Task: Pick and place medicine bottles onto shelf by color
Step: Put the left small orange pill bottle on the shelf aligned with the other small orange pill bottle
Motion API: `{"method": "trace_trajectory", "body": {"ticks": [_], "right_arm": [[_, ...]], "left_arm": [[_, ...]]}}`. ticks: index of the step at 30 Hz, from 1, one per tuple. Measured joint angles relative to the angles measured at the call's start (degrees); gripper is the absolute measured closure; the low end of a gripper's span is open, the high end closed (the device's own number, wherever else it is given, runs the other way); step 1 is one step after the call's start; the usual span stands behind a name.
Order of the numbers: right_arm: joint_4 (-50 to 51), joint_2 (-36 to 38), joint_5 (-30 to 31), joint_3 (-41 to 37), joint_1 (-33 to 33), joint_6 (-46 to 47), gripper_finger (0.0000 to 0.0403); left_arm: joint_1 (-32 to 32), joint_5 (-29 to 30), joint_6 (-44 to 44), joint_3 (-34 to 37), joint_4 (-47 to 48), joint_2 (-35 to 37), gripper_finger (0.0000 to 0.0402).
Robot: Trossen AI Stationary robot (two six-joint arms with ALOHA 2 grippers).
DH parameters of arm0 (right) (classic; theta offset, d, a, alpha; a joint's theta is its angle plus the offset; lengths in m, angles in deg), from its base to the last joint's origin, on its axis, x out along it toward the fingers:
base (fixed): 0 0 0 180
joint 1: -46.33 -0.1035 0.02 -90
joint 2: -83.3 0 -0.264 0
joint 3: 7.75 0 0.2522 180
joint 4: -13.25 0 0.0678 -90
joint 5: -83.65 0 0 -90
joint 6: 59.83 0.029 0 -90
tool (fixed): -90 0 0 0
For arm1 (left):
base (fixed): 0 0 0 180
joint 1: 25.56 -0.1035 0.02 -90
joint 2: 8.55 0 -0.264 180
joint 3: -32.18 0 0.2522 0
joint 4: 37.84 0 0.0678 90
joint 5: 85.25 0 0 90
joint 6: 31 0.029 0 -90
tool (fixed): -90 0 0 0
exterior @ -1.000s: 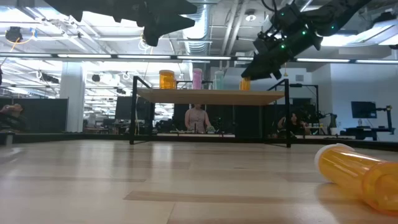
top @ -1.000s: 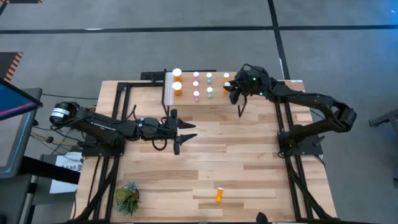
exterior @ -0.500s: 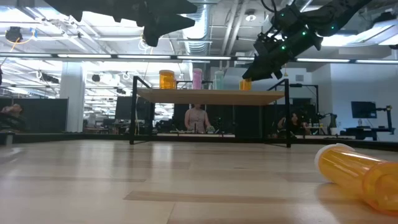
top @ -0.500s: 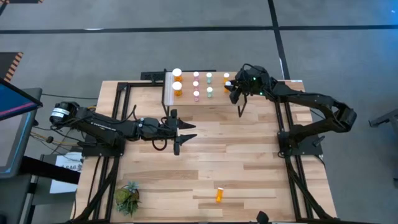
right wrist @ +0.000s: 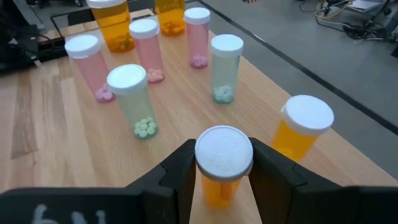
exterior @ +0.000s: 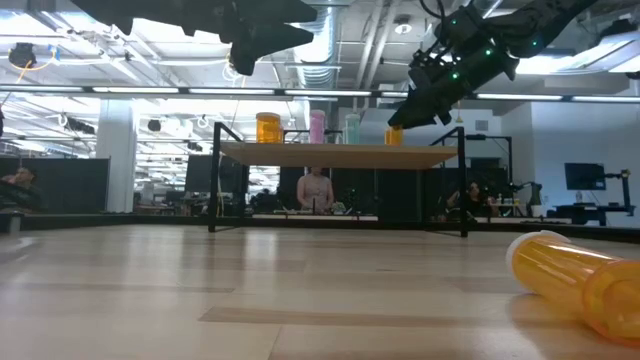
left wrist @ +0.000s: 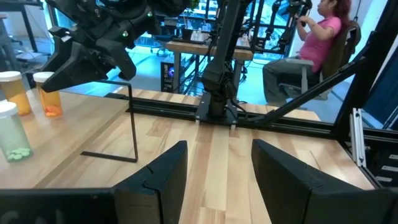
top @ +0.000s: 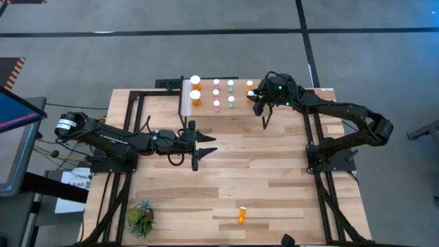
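The shelf [top: 221,98] stands at the table's far side and carries several white-capped medicine bottles: two large orange ones [top: 196,89] at its left end, then pink [top: 216,93] and pale green [top: 231,101]. A small orange one [right wrist: 305,127] stands at its right end. My right gripper [right wrist: 224,163] is over that right end, shut on another small orange bottle [right wrist: 221,180]. My left gripper [top: 206,145] hovers open above the middle of the table, level, with nothing between its fingers [left wrist: 214,168]. One more orange bottle [top: 242,215] lies on its side near the front edge. My right gripper pinches the small orange bottle between its two fingers at the white cap [right wrist: 202,155] and the top of the body. The fingers come from the table's right side, slanting downward. The bottle is upright, its base at the shelf top [exterior: 394,140]; whether it rests there I cannot tell.
A small green potted plant [top: 140,218] stands at the near left corner. Black frame rails run along both table sides. The fallen orange bottle [exterior: 575,280] lies close to the low camera. People sit in the room beyond the table.
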Motion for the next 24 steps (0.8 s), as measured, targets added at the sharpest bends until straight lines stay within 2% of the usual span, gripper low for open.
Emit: {"method": "trace_trajectory", "body": {"ticks": [24], "right_arm": [[-0.36, 0.0, 3.5, 0.0, -0.86, 1.12, 0.0249]], "left_arm": [[-0.02, 0.01, -0.62, 0.0, -0.34, -0.02, 0.0235]]}}
